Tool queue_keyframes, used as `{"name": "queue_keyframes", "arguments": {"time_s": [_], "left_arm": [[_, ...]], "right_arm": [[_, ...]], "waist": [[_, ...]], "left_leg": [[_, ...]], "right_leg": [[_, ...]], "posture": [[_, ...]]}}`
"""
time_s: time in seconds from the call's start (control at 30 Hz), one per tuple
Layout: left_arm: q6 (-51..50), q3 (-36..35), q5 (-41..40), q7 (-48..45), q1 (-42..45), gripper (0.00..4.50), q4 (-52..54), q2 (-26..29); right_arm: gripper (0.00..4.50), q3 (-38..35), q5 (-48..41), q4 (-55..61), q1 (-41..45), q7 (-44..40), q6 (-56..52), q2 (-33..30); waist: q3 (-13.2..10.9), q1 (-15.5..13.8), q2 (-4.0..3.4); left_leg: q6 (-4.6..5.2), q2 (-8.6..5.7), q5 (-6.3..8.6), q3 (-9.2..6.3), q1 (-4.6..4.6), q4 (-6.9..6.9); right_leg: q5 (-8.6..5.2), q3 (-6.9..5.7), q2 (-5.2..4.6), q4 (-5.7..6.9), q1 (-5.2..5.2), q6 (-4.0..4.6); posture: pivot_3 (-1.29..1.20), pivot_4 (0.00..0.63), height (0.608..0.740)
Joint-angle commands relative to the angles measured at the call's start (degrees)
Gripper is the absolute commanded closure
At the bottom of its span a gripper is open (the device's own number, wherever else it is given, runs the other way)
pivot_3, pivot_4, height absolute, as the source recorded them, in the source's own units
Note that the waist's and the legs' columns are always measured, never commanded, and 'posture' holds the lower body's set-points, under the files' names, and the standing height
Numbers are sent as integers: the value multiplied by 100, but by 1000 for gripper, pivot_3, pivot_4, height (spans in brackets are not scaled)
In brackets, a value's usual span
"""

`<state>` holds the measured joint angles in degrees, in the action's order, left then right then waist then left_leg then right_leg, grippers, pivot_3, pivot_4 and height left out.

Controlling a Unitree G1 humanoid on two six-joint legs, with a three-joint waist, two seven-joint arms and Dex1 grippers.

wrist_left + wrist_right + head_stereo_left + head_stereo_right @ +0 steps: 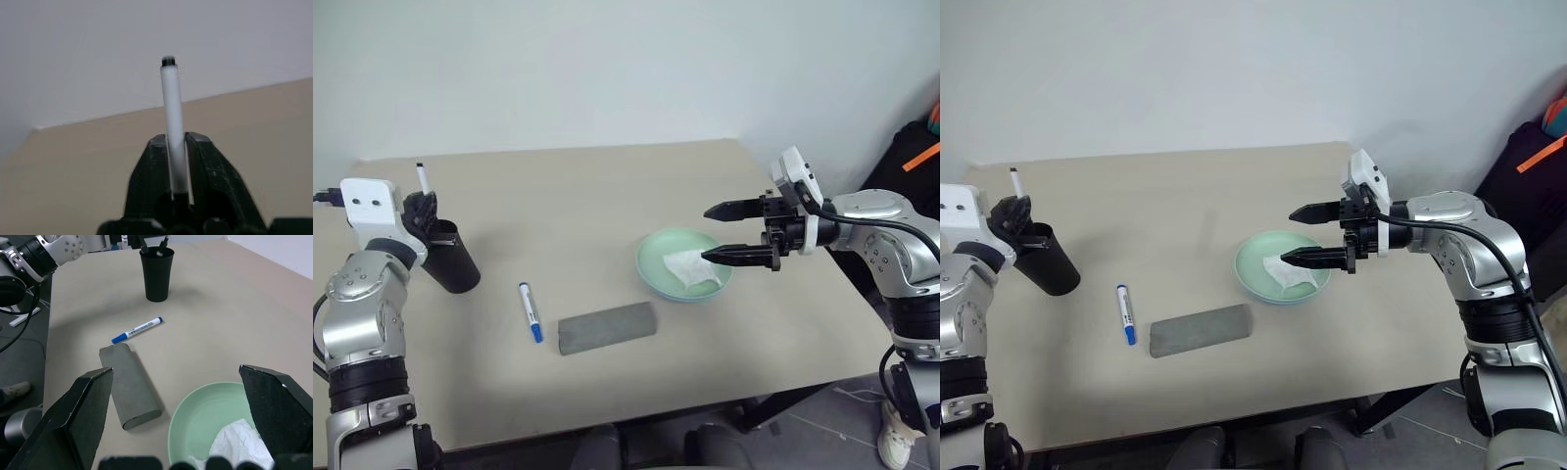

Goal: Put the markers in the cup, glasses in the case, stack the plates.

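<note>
My left gripper [177, 161] clamps the black-capped marker [172, 112] upright over the cup [450, 257]. My right gripper [724, 233], jaws wide apart, hovers above the green plate [656, 262] holding tissue [693, 266]. The blue marker [530, 311] lies just beside the shut case [607, 327].

Your beige counter [607, 186] carries a grey case [607, 327]; left of it a blue-capped marker [530, 311] and black cup [451, 257], right a green plate [656, 269] with tissue [693, 267].
</note>
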<state>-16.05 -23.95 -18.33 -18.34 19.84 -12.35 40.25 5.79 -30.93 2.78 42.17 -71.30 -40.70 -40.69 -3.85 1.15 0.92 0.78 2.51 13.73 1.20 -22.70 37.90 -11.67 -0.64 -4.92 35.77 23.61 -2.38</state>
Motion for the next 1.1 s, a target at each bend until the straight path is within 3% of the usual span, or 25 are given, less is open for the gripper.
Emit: {"name": "queue_keyframes", "arguments": {"time_s": [0.03,0.2,0.4,0.6,0.77,0.87,1.1], "left_arm": [[81,-65,126,45,0,2654,130,40],[-148,-22,61,77,81,933,385,-34],[-1749,173,-377,341,369,933,1582,-216],[-4848,728,-484,1509,1367,933,2816,-644],[-6839,718,-386,2016,1960,933,3133,-1440],[-7464,684,134,2522,2158,933,2937,-1780],[-7645,545,425,2894,2063,933,2284,-1786]], "right_arm": [[37,-186,-87,77,132,24,16,-28],[37,-177,-93,109,101,33,3,-26],[37,-138,-85,131,89,54,-2,-3],[37,-92,-78,157,116,68,-27,37],[37,-77,-64,171,100,57,-28,42],[37,-70,-59,172,95,53,-29,41],[37,-47,-35,172,80,41,-16,32]], "waist": [[0,0,0],[0,-1,0],[0,-3,1],[1,8,2],[0,24,2],[0,29,2],[0,17,2]], "left_leg": [[0,0,0,1,0,0],[-1,1,1,1,0,-1],[-1,0,1,-2,-3,2],[15,-3,-9,-11,-1,8],[21,-5,-12,-19,4,1],[22,-5,-13,-27,3,0],[22,-7,-13,-31,3,-1]], "right_leg": [[0,0,0,0,0,0],[0,0,0,0,1,0],[0,0,0,0,0,0],[1,-2,1,1,-9,-3],[2,-1,6,2,-10,-4],[2,-1,11,2,-9,-4],[2,-1,12,2,-9,-3]], "posture": [[0,0,740],[0,0,740],[0,0,740],[0,0,740],[0,0,740],[0,0,740],[0,0,740]]}}
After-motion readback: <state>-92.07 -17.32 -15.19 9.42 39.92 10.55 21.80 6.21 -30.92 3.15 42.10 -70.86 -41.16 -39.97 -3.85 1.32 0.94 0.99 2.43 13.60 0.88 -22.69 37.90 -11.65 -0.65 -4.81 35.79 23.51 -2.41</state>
